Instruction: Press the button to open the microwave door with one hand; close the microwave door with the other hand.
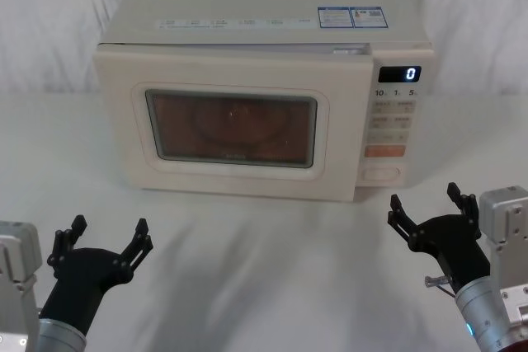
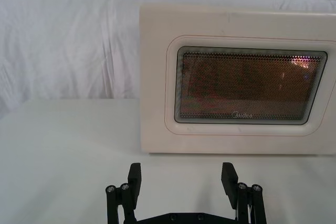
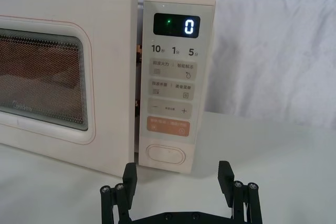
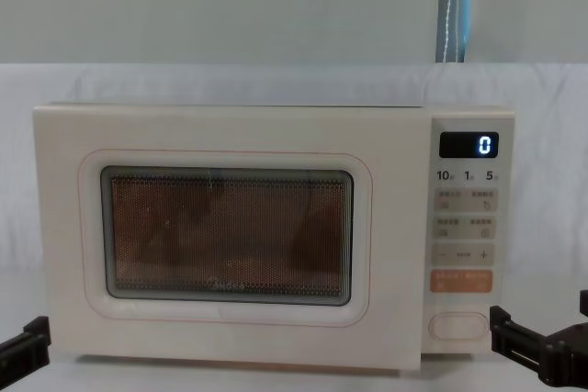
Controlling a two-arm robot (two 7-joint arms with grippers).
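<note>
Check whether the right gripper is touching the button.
Apart. In the head view, bare table separates the right gripper from the button; its open fingers sit short of the microwave's front.

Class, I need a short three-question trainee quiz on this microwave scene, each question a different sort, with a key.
1. True or false: the microwave door stands slightly ajar at its control-panel side.
2. Multiple choice: the display reads A) 0 B) 5 C) 10.
3. Fill in: the button sits directly below the ______ key.

Setting: the left gripper and right gripper hover open in front of the microwave, touching nothing.

Key: 1 true; 2 A; 3 orange.
</note>
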